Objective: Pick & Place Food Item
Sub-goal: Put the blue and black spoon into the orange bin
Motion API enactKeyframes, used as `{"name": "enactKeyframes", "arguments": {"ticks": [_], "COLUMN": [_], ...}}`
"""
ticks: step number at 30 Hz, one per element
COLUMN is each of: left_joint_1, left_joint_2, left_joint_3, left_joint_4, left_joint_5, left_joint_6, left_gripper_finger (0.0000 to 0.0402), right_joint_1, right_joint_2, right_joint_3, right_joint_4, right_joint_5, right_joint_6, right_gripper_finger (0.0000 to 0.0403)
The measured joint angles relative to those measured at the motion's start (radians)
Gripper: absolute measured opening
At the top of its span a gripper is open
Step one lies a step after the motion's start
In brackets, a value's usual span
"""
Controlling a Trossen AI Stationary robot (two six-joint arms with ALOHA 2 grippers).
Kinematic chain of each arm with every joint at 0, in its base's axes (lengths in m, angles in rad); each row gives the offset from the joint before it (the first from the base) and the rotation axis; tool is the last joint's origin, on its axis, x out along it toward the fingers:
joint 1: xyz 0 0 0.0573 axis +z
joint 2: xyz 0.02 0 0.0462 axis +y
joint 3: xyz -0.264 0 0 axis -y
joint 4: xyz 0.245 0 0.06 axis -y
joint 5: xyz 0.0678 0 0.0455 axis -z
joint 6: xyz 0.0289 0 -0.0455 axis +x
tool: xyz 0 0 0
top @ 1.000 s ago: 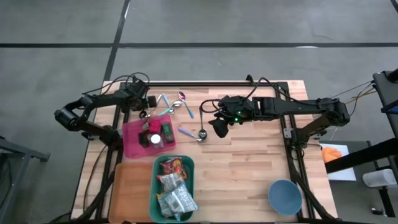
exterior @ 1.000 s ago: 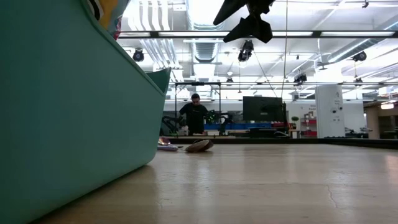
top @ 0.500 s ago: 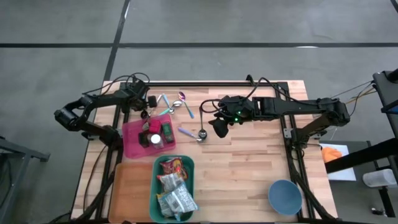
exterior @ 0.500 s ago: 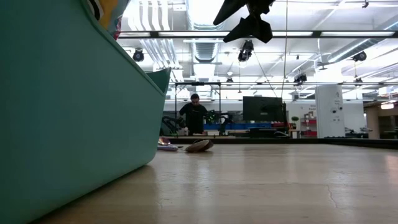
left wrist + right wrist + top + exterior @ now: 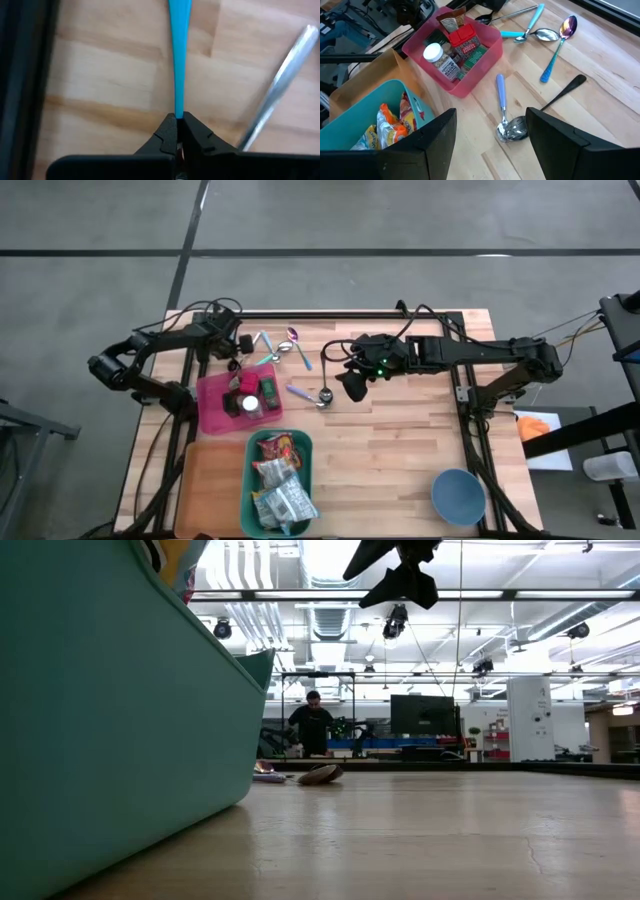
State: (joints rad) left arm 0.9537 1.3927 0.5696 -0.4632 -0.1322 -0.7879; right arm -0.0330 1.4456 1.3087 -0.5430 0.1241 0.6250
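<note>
The food items are seen as crinkled snack packets [image 5: 280, 480], printed in red, orange and silver, packed into the teal bin [image 5: 304, 448] at the near-left part of the wooden table [image 5: 400, 440]. In the right wrist view the packets show orange and yellow print inside that bin. Just beyond the bin, a pink container [image 5: 212, 412] is filled with small jars and red and green packets; a white-lidded jar [image 5: 436, 53] lies among them.

The left gripper [image 5: 178, 119] is held low over the far-left part of the table, its fingers pressed together on the thin handle of a light-blue spoon [image 5: 178, 55]. A silver utensil handle [image 5: 277, 89] lies just beside it on the wood.

The right gripper [image 5: 350, 385] is poised above the table's middle, right of the pink container. Its 2 fingers [image 5: 555, 135] are seen well apart, with nothing between them. Below it lie a purple-handled spoon [image 5: 503, 111] and a black-handled spoon [image 5: 565, 90]; farther off rests an iridescent spoon with a blue handle [image 5: 559, 47].

A brown board [image 5: 210, 485] is set against the bin's left side. A blue bowl [image 5: 458, 495] stands alone at the near-right corner. The right half of the table lies bare between bin and bowl. In the low view the bin's wall fills the left side.
</note>
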Motion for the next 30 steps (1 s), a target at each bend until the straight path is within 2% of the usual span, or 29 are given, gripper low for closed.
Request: {"name": "enactKeyframes", "arguments": {"ticks": [15, 30], "left_joint_1": [0.0, 0.0], "left_joint_2": [-0.094, -0.367], "left_joint_3": [0.018, 0.02], "left_joint_4": [-0.047, -0.089], "left_joint_5": [-0.033, -0.054], "left_joint_6": [0.007, 0.005], "left_gripper_finger": [0.0003, 0.0003], "right_joint_1": [0.002, 0.002], "right_joint_2": [0.0, 0.0], "right_joint_3": [0.0, 0.0], "right_joint_4": [0.0, 0.0], "right_joint_5": [-0.057, -0.122], "right_joint_6": [0.0, -0.015], "right_gripper_finger": [0.0233, 0.0233]}}
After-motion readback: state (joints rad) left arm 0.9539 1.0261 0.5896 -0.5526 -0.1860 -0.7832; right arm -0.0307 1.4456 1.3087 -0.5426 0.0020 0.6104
